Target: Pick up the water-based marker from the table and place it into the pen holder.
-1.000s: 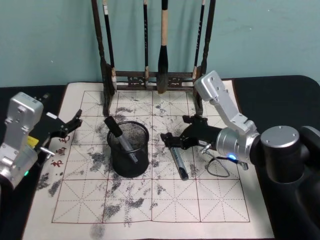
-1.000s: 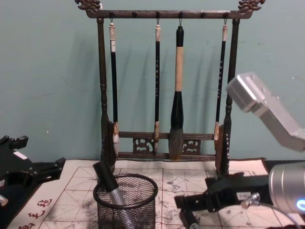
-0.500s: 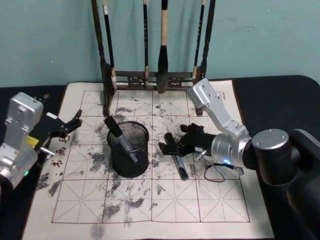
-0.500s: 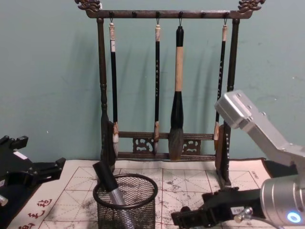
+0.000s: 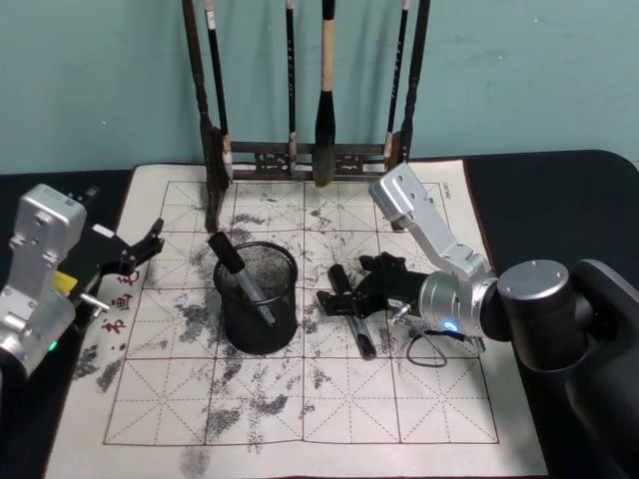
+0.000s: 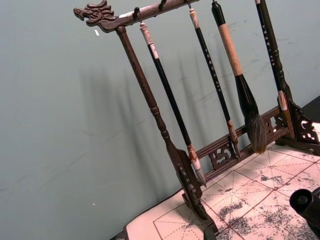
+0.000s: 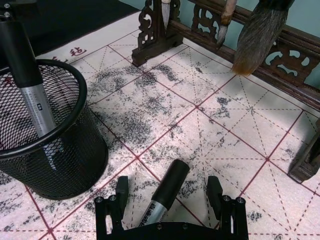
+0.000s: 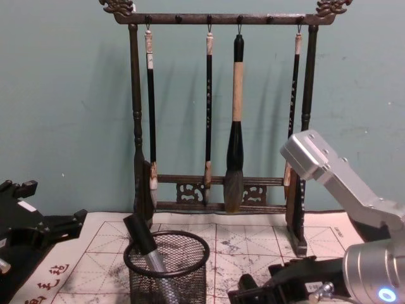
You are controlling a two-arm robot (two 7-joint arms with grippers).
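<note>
Two markers are present. Marker one, the water-based marker (image 7: pixel 171 180), lies flat on the gridded practice sheet (image 5: pixel 300 404), just to the right of the pen holder (image 5: pixel 262 324) and apart from it. Its black cap points toward the brush rack (image 8: pixel 135 126). Marker two, the stowed marker (image 5: pixel 237 267), stands tilted inside the pen holder with its black cap above the rim, leaning toward the robot's left.

One pen holder is on the sheet: a black wire-mesh cup, upright, with a thick round rim.

One right gripper (image 7: pixel 167 192) is low over the sheet at the water-based marker. Its two fingers (image 7: pixel 121 189) are spread, one on each side of the marker barrel. In the right wrist view a gap shows between each finger and the barrel, so nothing is clamped.

One left gripper (image 5: pixel 138 249) is parked at the sheet's left edge, well apart from the pen holder. Whether it is spread or closed cannot be determined.

One brush rack of dark wood stands at the far edge of the sheet, against the teal wall. Four calligraphy brushes (image 8: pixel 236 126) hang from its top bar, tips down; the third from the left is the thickest.

The sheet carries red grid lines and scattered black ink stains.
</note>
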